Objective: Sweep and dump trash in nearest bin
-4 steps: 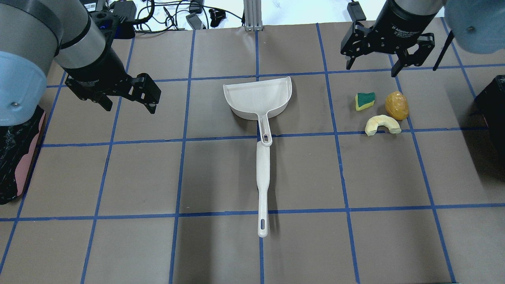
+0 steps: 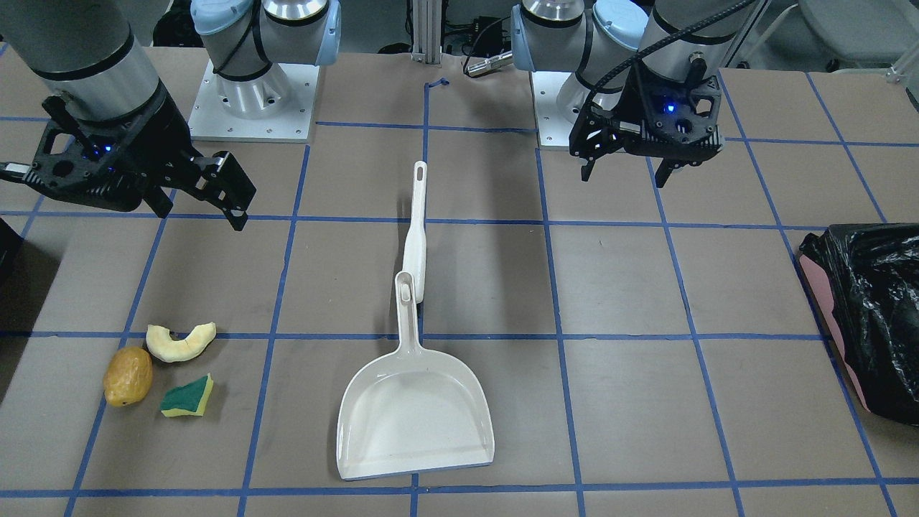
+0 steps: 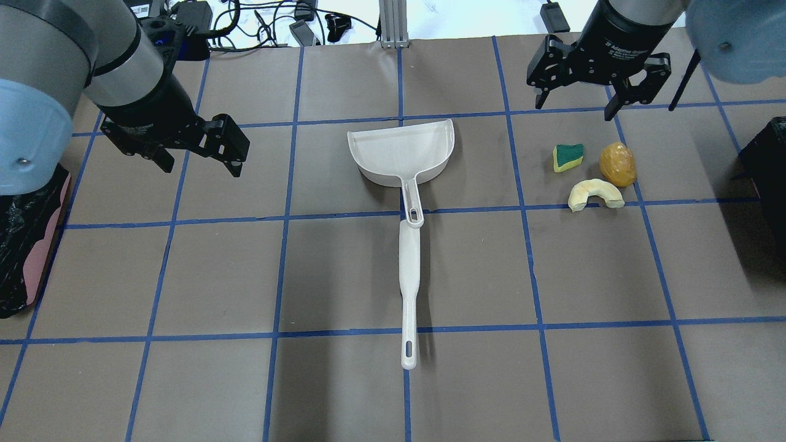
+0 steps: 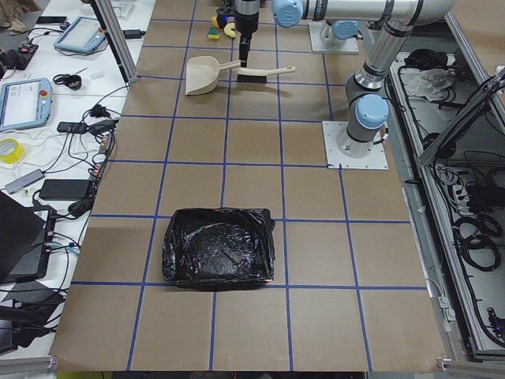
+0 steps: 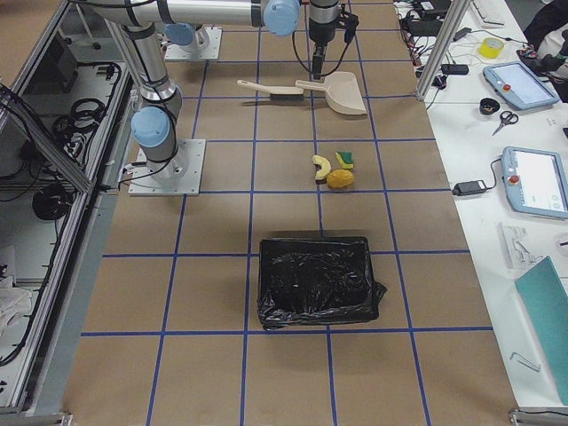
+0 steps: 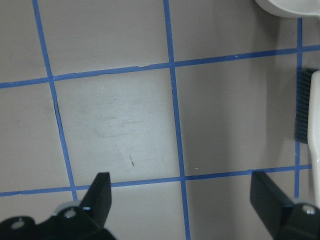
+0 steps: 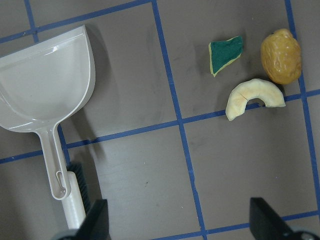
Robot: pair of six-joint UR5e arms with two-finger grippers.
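Note:
The trash lies together at the table's right: a yellow-brown lump, a pale crescent slice and a green-and-yellow sponge piece. They also show in the front view: the lump, the slice and the sponge. My right gripper is open and empty, above the table just beyond the trash; its wrist view shows the sponge, the lump and the slice. My left gripper is open and empty, left of the white dustpan. The white brush lies end to end with the dustpan's handle.
A black-lined bin stands at the right edge near the trash, and also shows in the right side view. Another black-lined bin stands at the left edge. Cables lie beyond the table's far edge.
My right gripper has not moved. My left gripper, the dustpan, the brush and the trash have not moved.

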